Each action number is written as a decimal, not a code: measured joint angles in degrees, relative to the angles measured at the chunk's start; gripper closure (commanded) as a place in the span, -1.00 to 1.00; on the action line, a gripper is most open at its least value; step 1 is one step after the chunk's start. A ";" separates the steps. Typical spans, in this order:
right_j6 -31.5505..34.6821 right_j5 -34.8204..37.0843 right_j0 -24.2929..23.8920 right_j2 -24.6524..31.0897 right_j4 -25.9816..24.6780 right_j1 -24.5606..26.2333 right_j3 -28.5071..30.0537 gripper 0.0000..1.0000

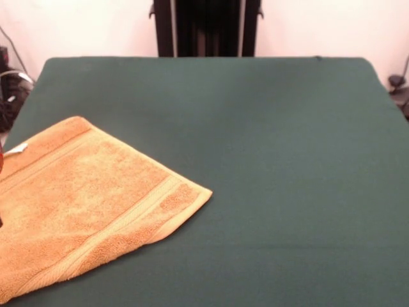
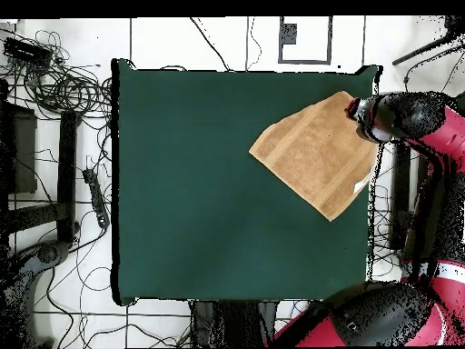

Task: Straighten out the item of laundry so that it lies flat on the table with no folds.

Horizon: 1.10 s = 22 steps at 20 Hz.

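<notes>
Towel filled the left part of the front view: an orange-tan terry hand towel lying at an angle on the dark green table, with its left portion running off the picture's left and bottom edges. Two ribbed border bands crossed it, one near its upper-left end and one near its lower-right end, and a hemmed corner pointed right toward the table's middle. A small white tag showed at its upper-left edge. No fold could be made out on the part in view. To the right, the green cloth stretched to the table's far edge.

From overhead, loose cables lay on the floor at the left. The table came next, and the towel sat in its upper-right corner, turned like a diamond. At the towel's right corner was the gripper, at the end of the red and black arm; whether it was spread or pressed together I could not tell.
</notes>
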 measured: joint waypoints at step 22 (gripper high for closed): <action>0.00 -2.69 3.90 -0.20 0.00 -4.73 8.88 -1.00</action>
